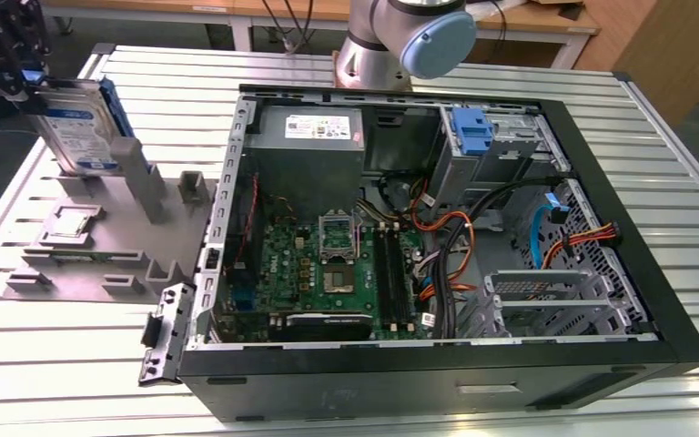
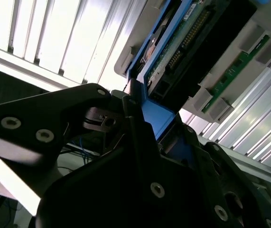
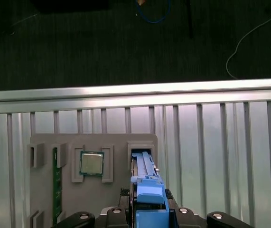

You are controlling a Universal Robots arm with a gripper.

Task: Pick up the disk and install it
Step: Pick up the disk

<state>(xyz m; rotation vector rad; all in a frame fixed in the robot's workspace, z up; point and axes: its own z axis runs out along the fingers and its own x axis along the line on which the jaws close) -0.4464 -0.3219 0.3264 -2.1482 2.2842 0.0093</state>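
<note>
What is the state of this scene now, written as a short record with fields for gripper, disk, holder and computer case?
gripper: gripper shut on the disk's upper end
disk: disk upright over the grey holder; whether it sits in the slot is unclear
holder: grey holder at the exterior view's left, also carrying a processor chip and a memory stick
computer case: computer case open, lying on the slatted table

I see my end effector at the exterior view's upper left, pointing down, its fingers clamped on the top edge of the upright disk.
</note>
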